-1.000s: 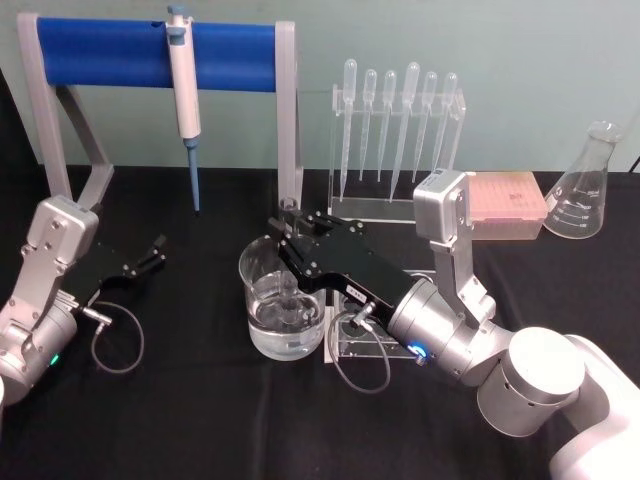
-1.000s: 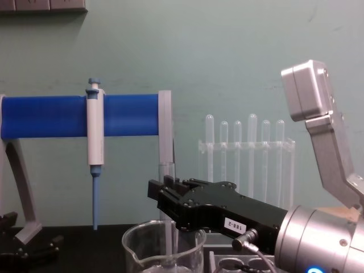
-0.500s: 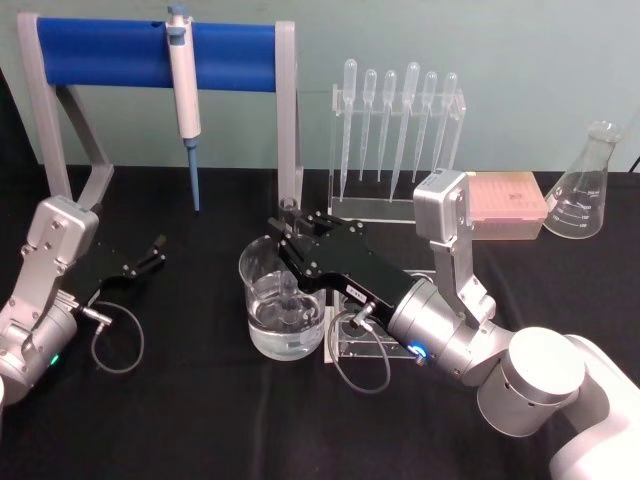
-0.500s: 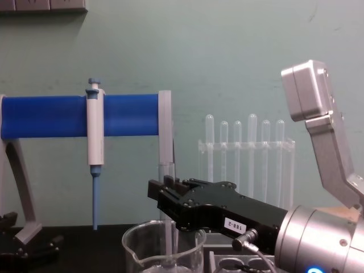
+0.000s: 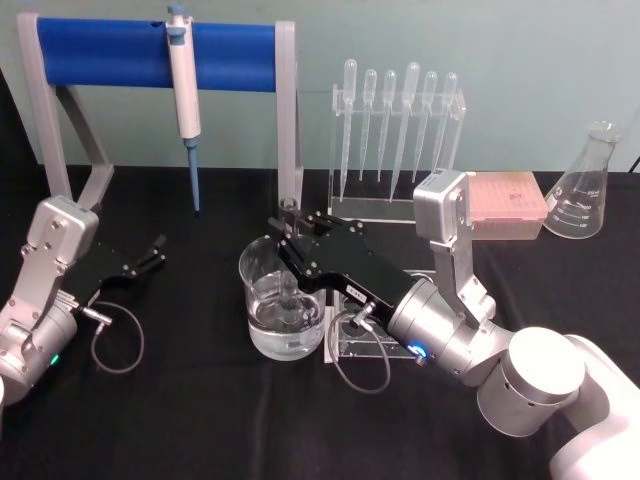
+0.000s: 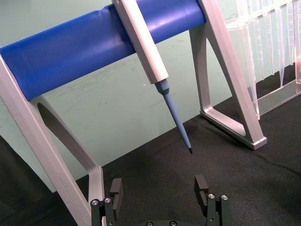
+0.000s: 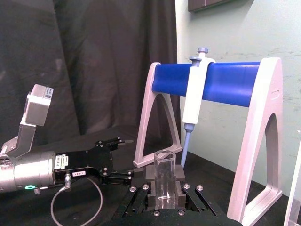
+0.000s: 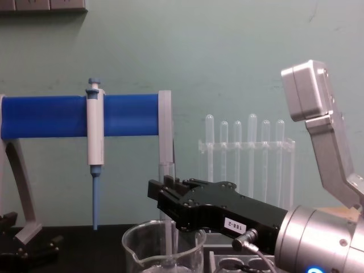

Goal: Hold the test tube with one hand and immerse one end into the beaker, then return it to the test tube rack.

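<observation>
My right gripper (image 5: 286, 222) is shut on the test tube (image 5: 289, 208), a clear glass cylinder held upright. The tube's open rim stands above the fingers, and its lower end reaches down inside the beaker (image 5: 255, 265) into the water. The chest view shows the test tube (image 8: 167, 170) rising behind the right gripper (image 8: 157, 192) and dropping into the beaker (image 8: 135, 250). From the right wrist view the test tube (image 7: 164, 179) sits clamped between the black pads. My left gripper (image 5: 155, 250) rests open at the left, apart from the beaker, with nothing between its fingers (image 6: 201, 184).
A white-and-blue pipette (image 5: 184, 85) hangs on the blue-barred stand (image 5: 110, 52) behind the beaker. A clear rack of droppers (image 5: 395, 120), a pink box (image 5: 508, 205) and a conical flask (image 5: 585, 185) stand at the back right. A small clear rack (image 5: 345, 345) lies under my right arm.
</observation>
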